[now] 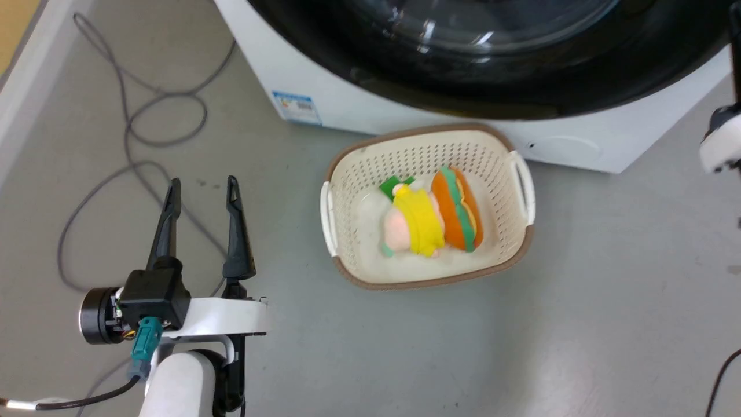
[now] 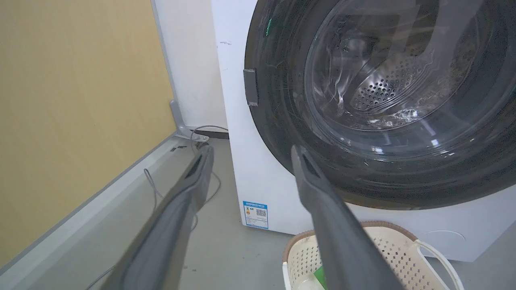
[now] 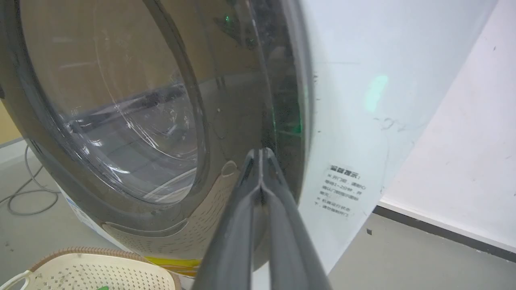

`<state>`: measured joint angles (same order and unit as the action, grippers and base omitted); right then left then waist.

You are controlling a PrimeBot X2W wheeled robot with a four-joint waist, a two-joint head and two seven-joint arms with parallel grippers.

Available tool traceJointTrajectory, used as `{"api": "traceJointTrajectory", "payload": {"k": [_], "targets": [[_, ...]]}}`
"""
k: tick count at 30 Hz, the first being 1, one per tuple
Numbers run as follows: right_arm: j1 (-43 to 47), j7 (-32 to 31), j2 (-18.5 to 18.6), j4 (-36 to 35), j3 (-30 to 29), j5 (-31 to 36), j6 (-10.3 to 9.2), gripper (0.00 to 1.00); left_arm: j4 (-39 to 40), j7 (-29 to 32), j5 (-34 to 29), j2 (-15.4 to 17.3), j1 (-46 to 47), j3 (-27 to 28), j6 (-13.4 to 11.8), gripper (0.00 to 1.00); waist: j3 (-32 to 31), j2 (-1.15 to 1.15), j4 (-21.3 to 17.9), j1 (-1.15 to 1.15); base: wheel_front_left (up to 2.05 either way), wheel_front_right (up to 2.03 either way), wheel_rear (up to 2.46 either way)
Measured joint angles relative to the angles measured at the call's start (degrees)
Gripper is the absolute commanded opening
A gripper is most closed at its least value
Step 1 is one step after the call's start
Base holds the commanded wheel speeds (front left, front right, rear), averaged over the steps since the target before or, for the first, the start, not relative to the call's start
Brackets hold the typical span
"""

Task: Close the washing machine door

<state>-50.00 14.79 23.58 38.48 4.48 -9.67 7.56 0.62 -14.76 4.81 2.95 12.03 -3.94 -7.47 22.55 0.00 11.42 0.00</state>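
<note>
Washing machine door [image 3: 141,100] rim right before right claw [image 3: 262,152] (fingers together) | left claw [image 1: 204,184] apart, farther off

count — 1 washing machine [image 1: 370,110] | 1 basket [image 1: 370,168] | 2 soft toys [image 1: 422,223]

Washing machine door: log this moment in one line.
washing machine door: against washing machine front | right gripper: shut, tips at door rim | left gripper: open, off door

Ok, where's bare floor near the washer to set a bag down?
Widest bare floor is right of the basket, in front of the washing machine. Another strip runs along the basket's near rim. Left is crowded: looping cable and the left gripper, fingers spread.
</note>
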Motion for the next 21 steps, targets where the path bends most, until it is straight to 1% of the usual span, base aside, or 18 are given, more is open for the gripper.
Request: {"api": "traceJointTrajectory", "payload": {"k": [3,6,7,8,11,14,20,21], "targets": [[3.60,-0.02,-1.22,-5.23,-1.52,1.27,-0.01,0.00,-0.54,0.01,-0.13,-0.01,-0.14,0.71,0.05,1.00,-1.63,0.00,-0.95,0.00,0.00,0.00,0.00],[8.17,-0.01,-2.83,-13.60,-3.76,3.27,-0.01,0.00,-0.81,0.01,-0.62,0.00,-0.69,1.29,0.09,1.00,-3.42,0.00,-2.36,0.00,0.00,0.00,0.00],[9.63,0.01,-3.76,-16.27,-4.67,3.80,-0.02,0.00,-0.90,0.01,-0.74,-0.01,-0.91,1.43,0.13,1.00,-3.99,0.00,-2.93,0.00,0.00,0.00,0.00],[12.82,0.01,-5.60,-21.07,-6.11,5.21,-0.01,0.00,-1.23,0.01,-1.08,-0.03,-1.34,1.62,0.59,1.00,-5.23,0.00,-4.10,0.00,0.00,0.00,0.00],[17.08,0.01,-8.86,-26.53,-8.24,6.17,-0.02,0.00,-1.71,0.01,-1.56,0.00,-1.88,2.13,0.81,1.00,-7.05,0.00,-6.02,-0.01,0.00,0.00,0.00],[21.14,0.02,-11.41,-29.49,-9.02,6.69,-0.02,0.00,-2.20,0.01,-1.79,0.03,-2.55,2.59,1.18,1.00,-8.90,0.00,-7.89,-0.01,0.00,0.00,0.00],[28.56,0.02,-15.51,-31.76,-10.22,7.14,-0.02,0.00,-2.92,0.00,-2.68,0.04,-4.86,2.86,1.15,1.00,-12.49,0.00,-11.07,-0.01,0.00,0.00,0.00],[29.71,0.01,-16.00,-31.77,-10.23,7.14,-0.02,0.08,-3.03,0.00,-2.74,0.03,-5.25,2.82,1.15,1.00,-13.05,0.00,-11.49,-0.01,0.00,0.00,0.00]]}}
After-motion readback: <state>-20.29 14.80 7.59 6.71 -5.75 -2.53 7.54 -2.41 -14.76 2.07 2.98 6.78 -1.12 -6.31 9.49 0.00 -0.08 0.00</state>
